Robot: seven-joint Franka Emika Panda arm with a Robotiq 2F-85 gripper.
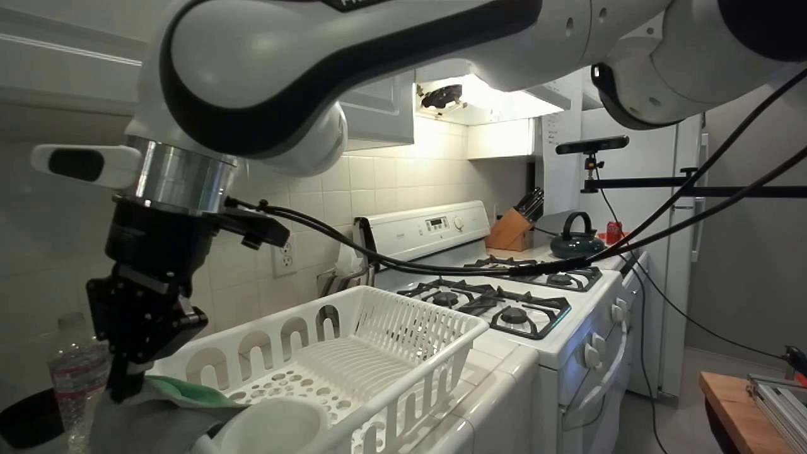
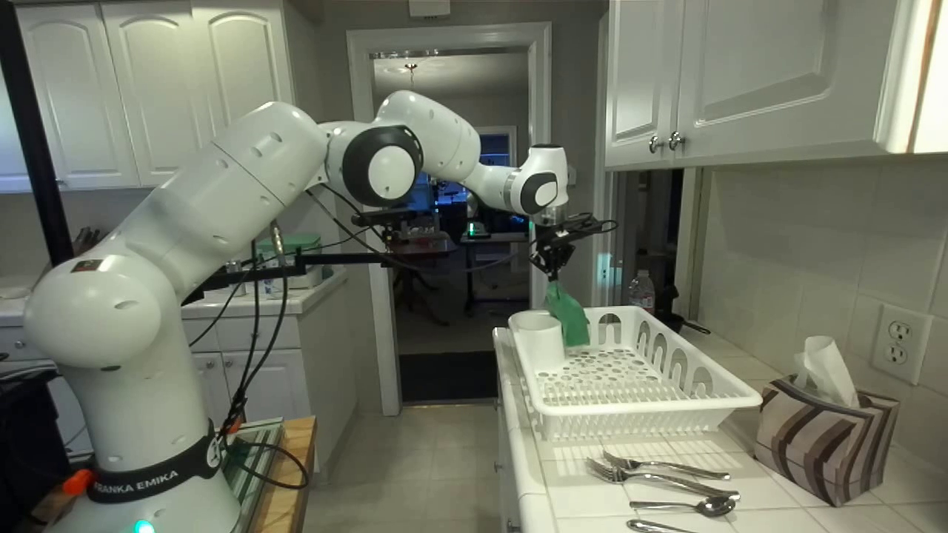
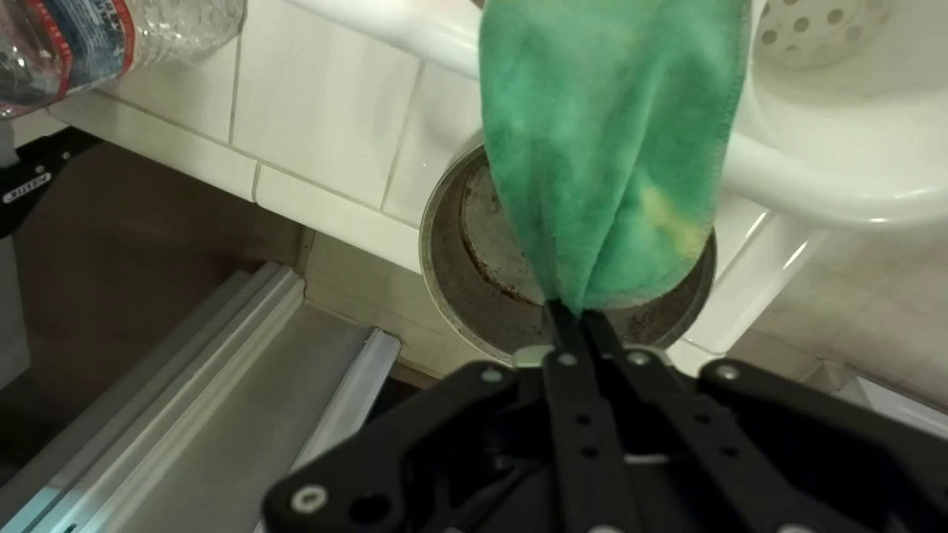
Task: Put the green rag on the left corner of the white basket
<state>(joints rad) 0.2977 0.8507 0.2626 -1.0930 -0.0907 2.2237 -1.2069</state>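
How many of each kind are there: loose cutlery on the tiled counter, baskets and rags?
Forks: 2
Spoon: 1
Utensil, cut off by the frame edge, kind unclear: 1
Basket: 1
Rag: 1
Total: 6

Light under the range hood (image 1: 504, 104), past the stove-side edge of the table (image 1: 498, 362), burns out to white and warms the wall tiles (image 1: 435, 148); toward the opposite edge the bottle (image 1: 79, 372) stands in dim grey, and the doorway (image 2: 444, 333) beyond is dark with a blue glow. In the wrist view, glare streaks the rim of the white basket (image 3: 837, 196) near a table corner; the fingers (image 3: 574, 407) look soft.
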